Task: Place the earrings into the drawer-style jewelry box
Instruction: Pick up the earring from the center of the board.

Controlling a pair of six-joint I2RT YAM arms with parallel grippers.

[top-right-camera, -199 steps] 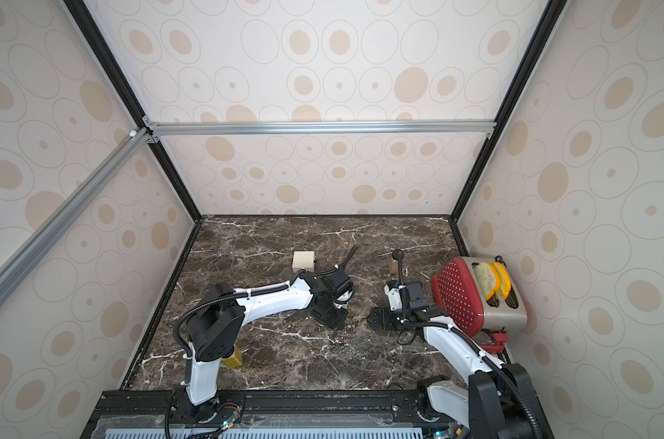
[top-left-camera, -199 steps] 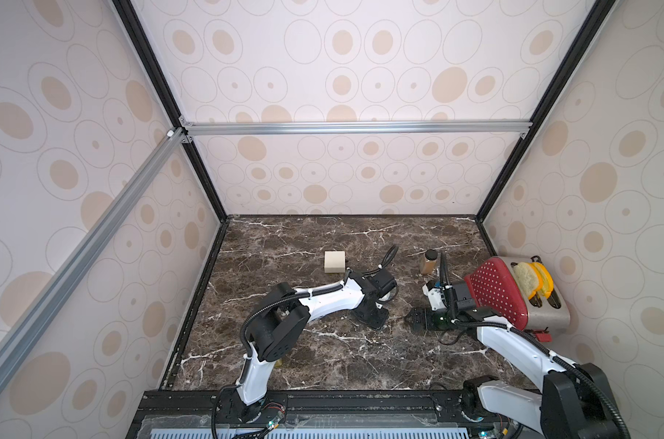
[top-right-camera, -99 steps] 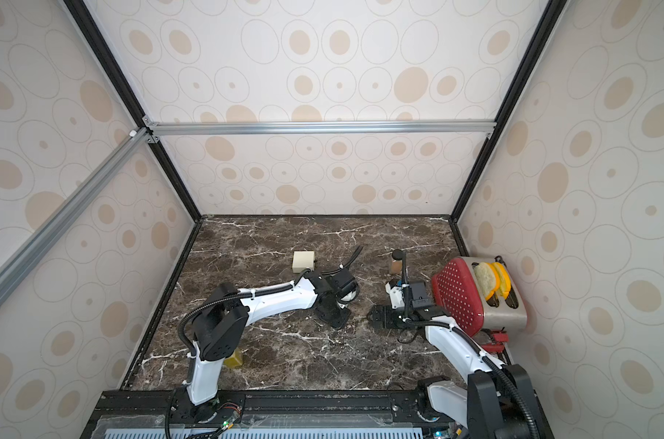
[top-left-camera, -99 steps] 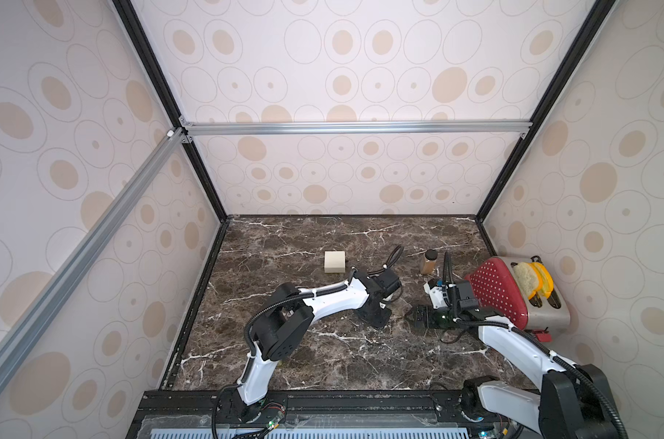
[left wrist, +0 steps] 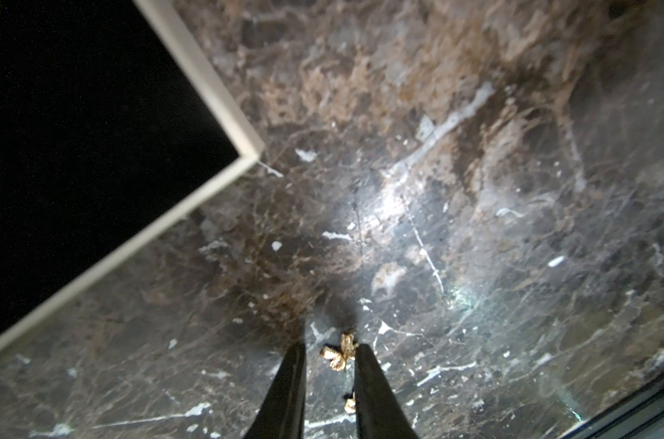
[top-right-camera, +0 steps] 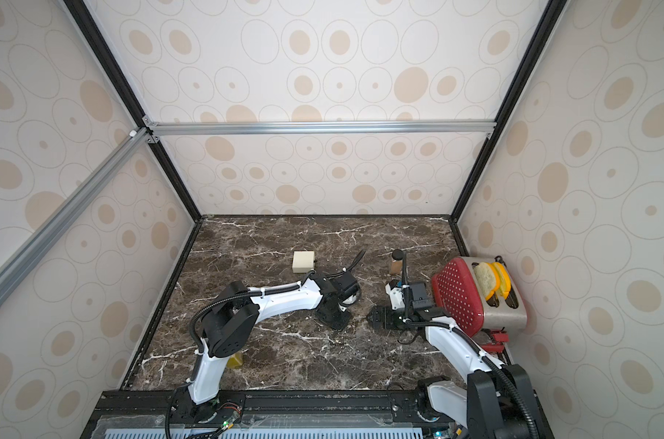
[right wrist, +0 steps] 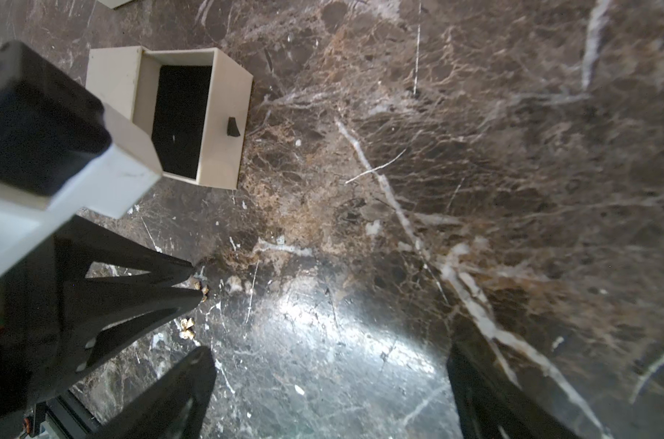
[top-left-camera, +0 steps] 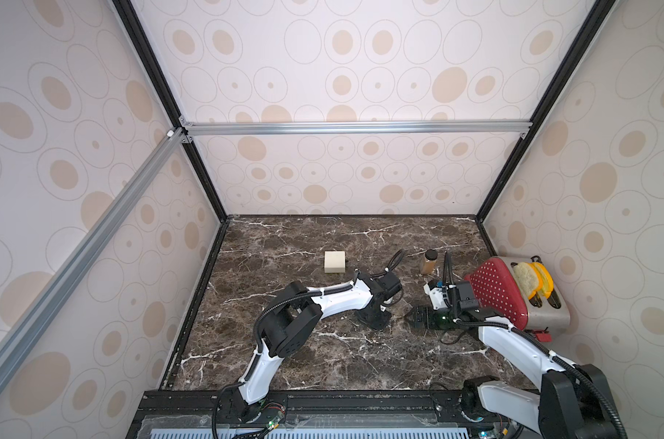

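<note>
A small gold earring (left wrist: 339, 354) lies on the dark marble between the black fingers of my left gripper (left wrist: 330, 347). It touches one finger, a narrow gap shows at the other, and the jaws stand slightly apart. A second gold earring (left wrist: 348, 404) lies close beside that finger. The right wrist view shows both earrings (right wrist: 189, 330) at the left gripper's tips. The cream jewelry box (top-left-camera: 334, 262) (top-right-camera: 303, 261) has its black-lined drawer (right wrist: 224, 114) pulled out; its rim (left wrist: 208, 87) is near the left gripper. My right gripper (right wrist: 330, 380) (top-left-camera: 414, 315) hovers wide open, holding nothing.
A toaster (top-left-camera: 543, 315) with a red dotted side and bread slices stands at the right wall, close behind the right arm. A small brown bottle (top-left-camera: 429, 262) with a dark cap stands behind the grippers. A yellowish object (top-right-camera: 234, 359) shows under the left arm.
The left arm's wrist has shifted slightly to the right over the spot where the earrings lie. The right arm has hardly moved.
</note>
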